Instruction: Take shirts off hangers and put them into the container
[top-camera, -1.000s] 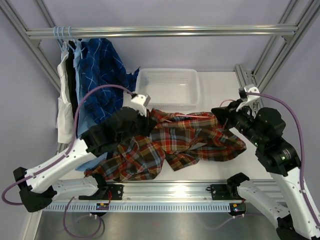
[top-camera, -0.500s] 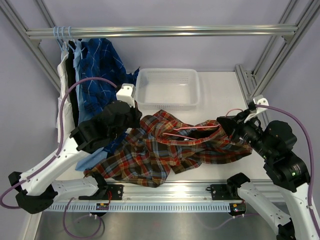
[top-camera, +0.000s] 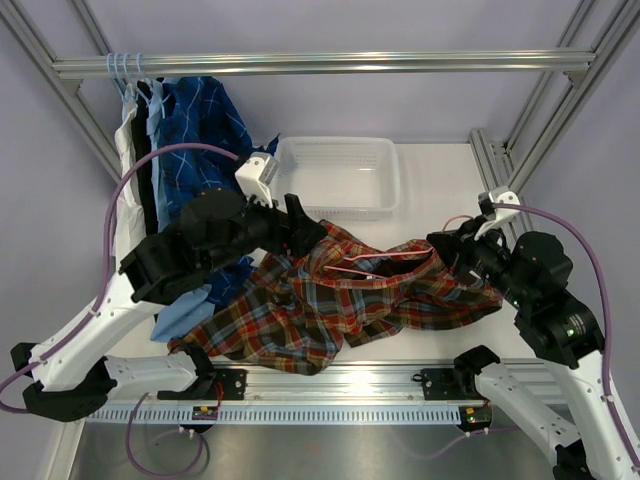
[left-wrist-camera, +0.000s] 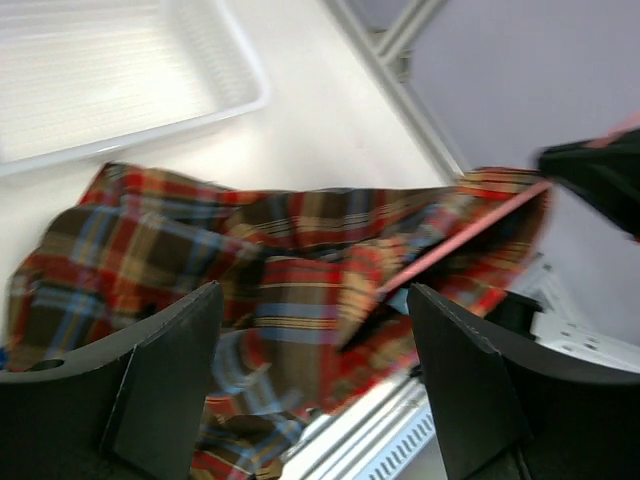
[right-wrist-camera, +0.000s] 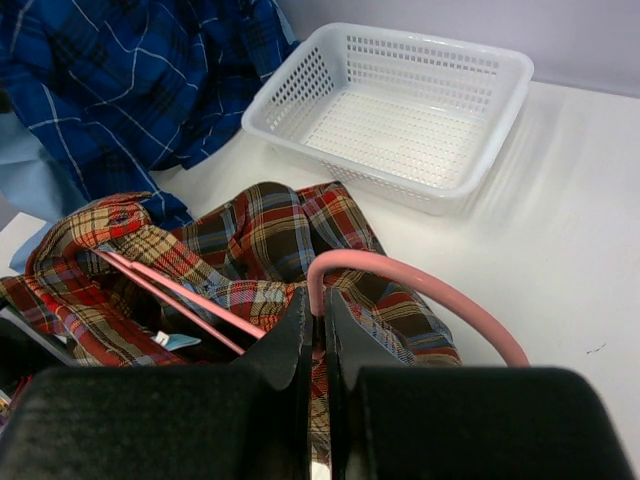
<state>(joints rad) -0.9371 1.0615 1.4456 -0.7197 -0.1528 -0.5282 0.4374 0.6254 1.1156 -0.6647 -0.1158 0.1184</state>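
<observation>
One shirt is down off the rail: the plaid shirt (top-camera: 330, 305), red-orange and navy with brown checks, lies crumpled and bunched on the white table (top-camera: 440, 180). It is spread across the space between my two arms. It sits just in front of the container (top-camera: 336, 141), the white perforated basket, and in the right wrist view I see a strip of bare table between cloth and basket wall. The pink hanger (top-camera: 372, 262) is threaded through the shirt, its thin bar showing among the folds and its hook curving out at the right end. The right gripper (right-wrist-camera: 321, 312) is pinched tight on that hook, with plaid cloth bunched right under the fingers. The left gripper (left-wrist-camera: 312, 300) stands wide apart over the shirt's left half. Cloth fills the gap between its fingers (left-wrist-camera: 170, 370) from below, with nothing gripped; the view is blurred and I cannot tell if the tips touch the fabric. At the far left, the dark blue checked shirt (top-camera: 205, 130) hangs from the rail (top-camera: 320, 64) beside several others.
</observation>
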